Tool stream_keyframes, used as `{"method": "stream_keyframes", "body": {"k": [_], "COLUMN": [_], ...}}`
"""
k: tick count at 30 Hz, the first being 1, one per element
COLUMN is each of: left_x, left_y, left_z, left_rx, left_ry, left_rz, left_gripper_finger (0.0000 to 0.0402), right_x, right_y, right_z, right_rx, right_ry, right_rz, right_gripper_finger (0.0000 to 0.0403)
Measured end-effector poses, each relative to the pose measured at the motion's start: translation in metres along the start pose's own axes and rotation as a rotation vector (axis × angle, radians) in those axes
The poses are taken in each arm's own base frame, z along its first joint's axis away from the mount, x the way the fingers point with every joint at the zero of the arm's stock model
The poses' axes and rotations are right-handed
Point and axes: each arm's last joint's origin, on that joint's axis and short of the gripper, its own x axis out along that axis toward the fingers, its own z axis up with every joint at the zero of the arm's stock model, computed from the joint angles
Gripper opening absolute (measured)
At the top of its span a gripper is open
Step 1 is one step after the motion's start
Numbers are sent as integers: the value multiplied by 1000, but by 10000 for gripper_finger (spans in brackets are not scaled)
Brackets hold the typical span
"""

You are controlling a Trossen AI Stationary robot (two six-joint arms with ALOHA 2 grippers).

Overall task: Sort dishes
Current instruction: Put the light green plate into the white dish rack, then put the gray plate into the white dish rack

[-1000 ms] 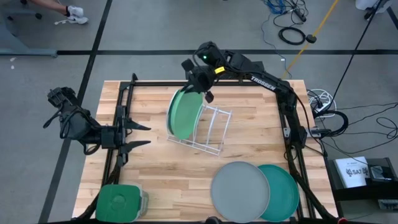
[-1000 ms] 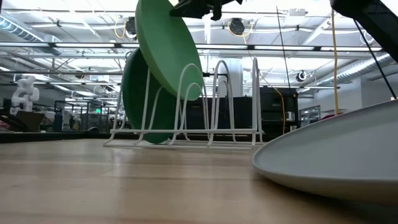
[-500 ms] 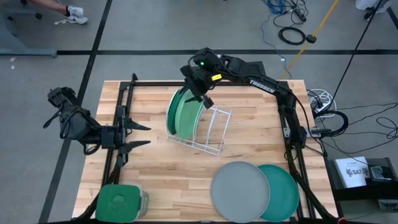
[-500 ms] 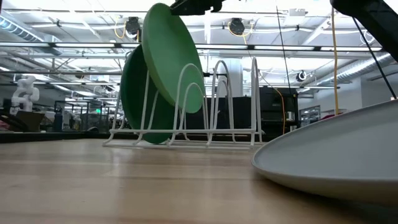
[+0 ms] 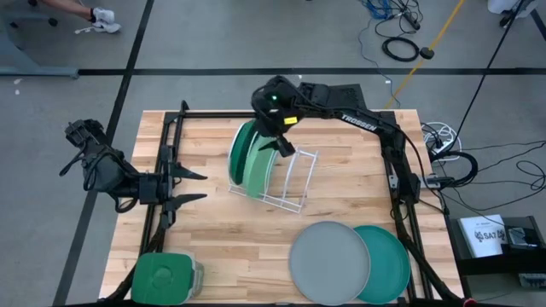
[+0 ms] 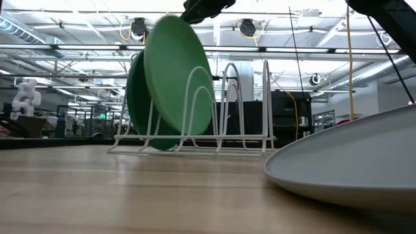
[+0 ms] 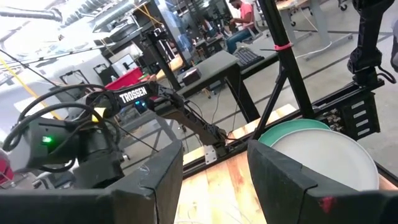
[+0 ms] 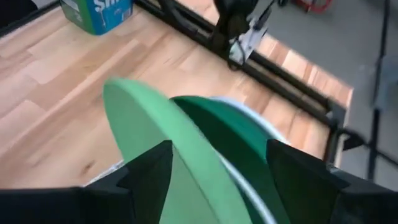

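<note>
A white wire rack (image 5: 294,183) stands at the middle of the table. In it stand two dishes on edge: the dark green plate (image 6: 136,97) and, beside it, the light mint plate (image 6: 177,84), leaning in its slot. My right gripper (image 8: 219,149) hovers open just above the rack, its fingers on either side of the mint plate's upper rim (image 8: 155,124) without touching it. The grey plate (image 5: 331,250) lies flat near the front right, partly over the teal plate (image 5: 391,260). My left gripper (image 5: 192,186) waits open at the table's left.
A green square container (image 5: 162,277) sits at the near left corner. The rack's slots on its right side (image 6: 247,104) hold nothing. Black frame bars (image 5: 166,153) run along the table's left and right sides. Bare wood (image 5: 230,239) lies between rack and front edge.
My right gripper has opened and let go of the mint plate. The plate has sunk lower into its rack slot and now leans there next to the dark green plate. The gripper stays just above the plate's upper rim.
</note>
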Motion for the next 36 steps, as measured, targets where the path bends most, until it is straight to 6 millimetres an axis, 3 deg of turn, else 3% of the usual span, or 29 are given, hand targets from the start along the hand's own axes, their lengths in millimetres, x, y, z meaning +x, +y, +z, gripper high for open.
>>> {"method": "stream_keyframes", "body": {"k": [4,11,16,25,30,36], "left_x": [0,4,11,30,42,59], "left_y": [0,-4,-12,-33,-49,-68], "left_z": [0,0,-3,-7,-10,-15], "left_rx": [1,10,30,59,40,16], "left_ry": [1,12,42,96,109,152], "left_rz": [-1,-7,-22,-86,-158,-197], "left_gripper_finger": [180,180,180,180,180,180], "right_x": [1,5,10,21,26,34], "right_y": [4,12,29,89,135,200], "right_z": [-1,-3,4,20,36,67], "right_rx": [77,103,142,329,467,529], "right_ry": [46,276,333,504,616,622], "right_rz": [4,-158,-143,22,78,93], "right_gripper_finger": [253,254,254,244,217,192]}}
